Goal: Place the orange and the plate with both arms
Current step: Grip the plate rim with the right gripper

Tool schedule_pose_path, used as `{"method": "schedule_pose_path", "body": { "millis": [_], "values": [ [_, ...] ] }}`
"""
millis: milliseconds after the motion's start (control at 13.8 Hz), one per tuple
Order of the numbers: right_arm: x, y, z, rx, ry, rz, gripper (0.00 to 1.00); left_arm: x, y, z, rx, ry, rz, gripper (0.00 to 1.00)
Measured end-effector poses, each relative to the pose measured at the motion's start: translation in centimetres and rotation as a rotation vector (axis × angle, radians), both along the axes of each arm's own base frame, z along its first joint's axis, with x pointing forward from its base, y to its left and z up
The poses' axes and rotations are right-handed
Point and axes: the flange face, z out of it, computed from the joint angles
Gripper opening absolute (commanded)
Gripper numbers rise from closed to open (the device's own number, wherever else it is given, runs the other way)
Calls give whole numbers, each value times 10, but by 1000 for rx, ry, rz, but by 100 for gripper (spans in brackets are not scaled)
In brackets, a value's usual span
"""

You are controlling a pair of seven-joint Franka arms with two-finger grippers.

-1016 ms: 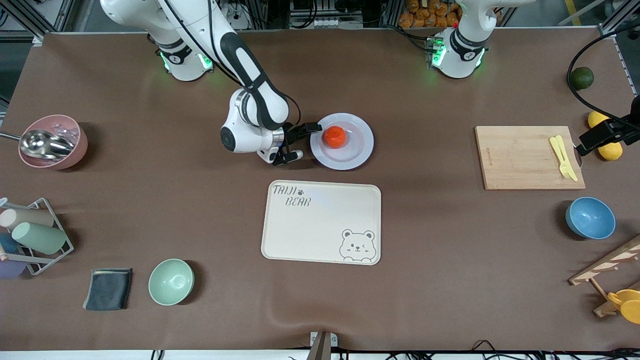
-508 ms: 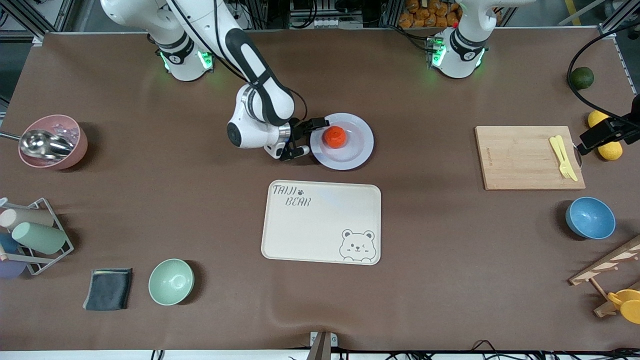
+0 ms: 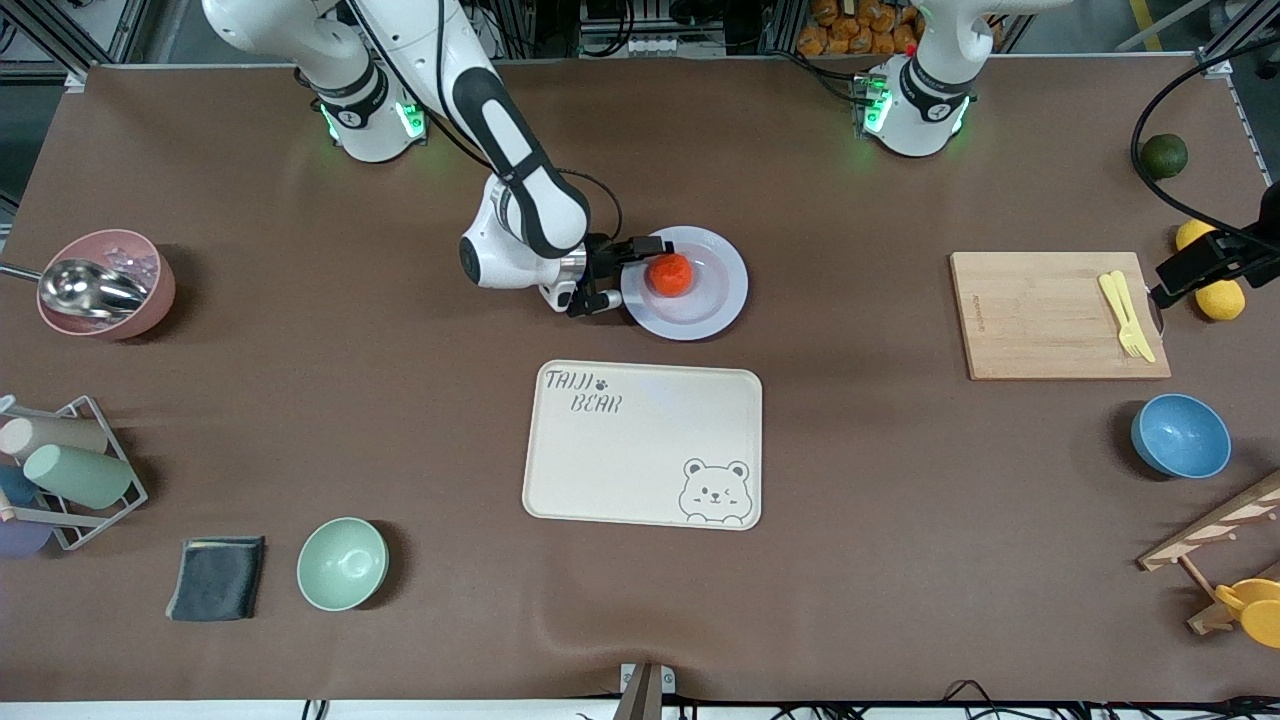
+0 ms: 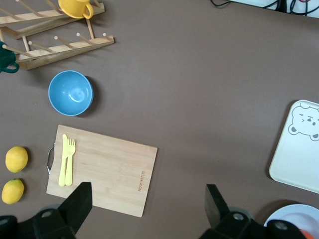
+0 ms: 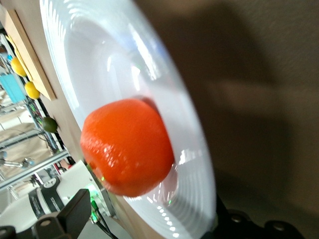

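The table (image 3: 860, 600) is covered in brown cloth, with both arm bases along its farther edge. A cream bear tray (image 3: 642, 444) lies near the middle, closer to the front edge than the plate (image 3: 715, 300). The plate sits mid-table on the cloth, and the orange (image 3: 669, 274) rests on it, a little off-centre toward the right arm's end.

The right hand (image 3: 625, 272) lies low at the plate's rim on that same side. Its fingers are spread wide: one reaches over the rim just beside the orange, the other lies at the rim's edge nearer the front camera. It grips nothing.

The left hand (image 4: 149, 199) hangs high over the left arm's end of the table, above the wooden cutting board (image 4: 102, 177), fingers wide apart and empty; this arm waits.

A blue bowl (image 4: 70, 92) stands empty by the board. A pink bowl (image 3: 110, 285) near the right arm's end holds a metal scoop (image 3: 85, 287), and a mint-green bowl (image 3: 342, 563) toward the front edge is empty.
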Motion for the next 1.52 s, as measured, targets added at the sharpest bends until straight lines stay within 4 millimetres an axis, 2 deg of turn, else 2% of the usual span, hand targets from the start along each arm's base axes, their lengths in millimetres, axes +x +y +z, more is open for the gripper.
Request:
{"method": "schedule_pose_path", "body": {
  "millis": [218,508,798,1016,1233,1524],
  "values": [
    [3,-2,-1,7,8,-29,100,0,-8,0,-5,-2,-8,100],
    [15,-14,-1,14,-6,-51,100,1,-33,-2,-11,1,-5,100],
    [27,-28,-3,20,5,-81,100,2,-27,-5,-11,7,5,100],
    [31,-36,-4,25,15,-98,100,0,-32,-11,-10,32,-2,100],
    [33,-41,-5,28,24,-110,100,-4,-37,-20,-7,89,-11,100],
    [34,-43,-6,30,28,-116,100,-9,-38,-20,-5,118,-27,100]
  ]
}}
